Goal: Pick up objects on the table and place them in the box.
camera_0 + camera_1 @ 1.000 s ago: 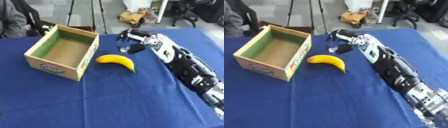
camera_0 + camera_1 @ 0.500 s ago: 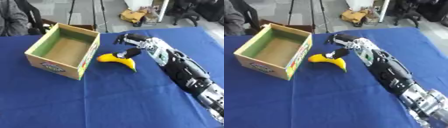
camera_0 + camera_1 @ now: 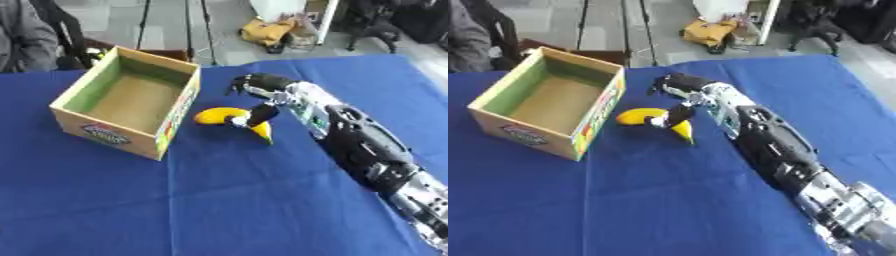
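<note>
Banana (image 3: 219, 115) lies on the blue tablecloth (image 3: 219, 200) just beside the cardboard box (image 3: 128, 101), near the box's right-hand wall, its curve bowed upward and its far tip pointing down toward the robot's side. Right hand (image 3: 255, 93) reaches in from the right along the arm and sits over the middle of the fruit; the thumb (image 3: 257, 114) comes down across the banana's right half while the fingers (image 3: 238, 83) curl above its far side, so the hand looks to be closing round the banana, not yet lifting it. Whether both sides are truly in contact I cannot tell. Gripping at the middle makes sense: the fruit should hang balanced once raised. The box stands open at the top and empty, close at hand, so the carry across its wall would be short. Left hand shows in neither view
</note>
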Controlling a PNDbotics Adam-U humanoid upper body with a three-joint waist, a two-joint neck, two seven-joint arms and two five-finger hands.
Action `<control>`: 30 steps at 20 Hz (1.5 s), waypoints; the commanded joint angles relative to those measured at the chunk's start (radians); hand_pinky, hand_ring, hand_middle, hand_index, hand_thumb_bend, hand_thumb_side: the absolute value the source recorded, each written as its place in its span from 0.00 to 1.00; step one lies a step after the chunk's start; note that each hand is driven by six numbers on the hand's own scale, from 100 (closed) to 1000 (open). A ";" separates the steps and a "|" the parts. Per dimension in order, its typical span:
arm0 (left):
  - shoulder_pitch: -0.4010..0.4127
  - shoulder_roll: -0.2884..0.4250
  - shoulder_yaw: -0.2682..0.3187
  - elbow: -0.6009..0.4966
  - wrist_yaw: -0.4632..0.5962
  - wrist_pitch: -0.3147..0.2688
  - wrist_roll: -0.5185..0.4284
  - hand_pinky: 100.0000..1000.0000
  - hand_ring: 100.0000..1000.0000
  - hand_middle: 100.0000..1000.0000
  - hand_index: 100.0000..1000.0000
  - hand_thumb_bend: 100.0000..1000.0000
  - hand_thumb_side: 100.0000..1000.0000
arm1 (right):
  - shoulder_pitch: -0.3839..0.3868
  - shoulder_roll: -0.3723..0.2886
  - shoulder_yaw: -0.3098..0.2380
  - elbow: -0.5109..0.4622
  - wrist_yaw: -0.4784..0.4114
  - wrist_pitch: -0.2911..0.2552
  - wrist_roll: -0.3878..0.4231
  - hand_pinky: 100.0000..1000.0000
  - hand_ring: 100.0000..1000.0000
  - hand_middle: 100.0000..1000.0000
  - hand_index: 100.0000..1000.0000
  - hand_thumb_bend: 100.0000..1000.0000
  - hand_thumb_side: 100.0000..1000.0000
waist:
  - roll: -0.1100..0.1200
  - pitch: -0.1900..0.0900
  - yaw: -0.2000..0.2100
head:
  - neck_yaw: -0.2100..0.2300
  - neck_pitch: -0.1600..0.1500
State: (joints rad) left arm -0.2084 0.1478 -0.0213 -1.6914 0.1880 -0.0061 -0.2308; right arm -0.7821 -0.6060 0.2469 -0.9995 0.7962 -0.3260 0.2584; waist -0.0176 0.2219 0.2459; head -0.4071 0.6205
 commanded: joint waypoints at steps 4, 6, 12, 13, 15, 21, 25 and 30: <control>-0.015 0.002 -0.002 -0.018 0.002 -0.002 -0.002 0.54 0.70 0.48 0.49 0.12 1.00 | -0.008 -0.008 -0.003 0.009 0.040 -0.008 -0.025 0.67 0.77 0.81 0.85 0.26 0.63 | 0.003 -0.013 0.002 | -0.004 -0.015; -0.015 0.001 -0.002 -0.018 0.002 -0.002 -0.003 0.54 0.70 0.48 0.49 0.12 1.00 | -0.006 -0.006 -0.003 0.013 0.044 -0.009 -0.029 0.67 0.77 0.81 0.85 0.25 0.63 | 0.004 -0.011 0.002 | -0.003 -0.018; -0.015 0.000 -0.001 -0.018 0.001 -0.002 -0.003 0.54 0.70 0.48 0.49 0.12 1.00 | 0.000 -0.005 -0.005 0.025 0.056 -0.008 -0.039 0.67 0.76 0.80 0.85 0.25 0.63 | 0.005 -0.009 0.002 | -0.002 -0.027; -0.015 0.000 -0.001 -0.018 0.001 -0.002 -0.003 0.54 0.70 0.48 0.49 0.12 1.00 | 0.001 -0.005 -0.005 0.026 0.057 -0.009 -0.040 0.67 0.76 0.80 0.85 0.25 0.63 | 0.005 -0.009 0.002 | -0.001 -0.027; -0.015 -0.001 0.000 -0.018 0.001 -0.002 -0.003 0.54 0.70 0.48 0.49 0.12 1.00 | 0.002 -0.005 -0.006 0.027 0.058 -0.008 -0.043 0.67 0.76 0.80 0.85 0.24 0.63 | 0.005 -0.008 0.002 | -0.002 -0.028; -0.015 -0.002 0.000 -0.019 0.000 -0.002 -0.002 0.54 0.70 0.48 0.49 0.12 1.00 | 0.005 -0.003 -0.006 0.033 0.061 -0.005 -0.047 0.63 0.71 0.74 0.83 0.21 0.59 | 0.005 -0.007 0.001 | -0.002 -0.027; -0.015 -0.002 0.001 -0.019 0.000 -0.002 -0.002 0.54 0.70 0.48 0.49 0.12 1.00 | 0.006 -0.002 -0.005 0.034 0.062 -0.005 -0.048 0.61 0.66 0.71 0.82 0.21 0.58 | 0.005 -0.007 0.001 | -0.002 -0.027; -0.015 -0.003 0.000 -0.019 0.000 -0.002 -0.002 0.54 0.70 0.48 0.49 0.12 1.00 | 0.007 -0.001 -0.005 0.038 0.071 -0.003 -0.051 0.56 0.60 0.67 0.79 0.19 0.53 | 0.005 -0.006 0.001 | -0.004 -0.025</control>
State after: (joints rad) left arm -0.2104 0.1397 -0.0213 -1.6915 0.1882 -0.0054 -0.2319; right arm -0.7637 -0.5903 0.2472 -0.9558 0.8576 -0.3300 0.2138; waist -0.0141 0.2290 0.2471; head -0.4083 0.6038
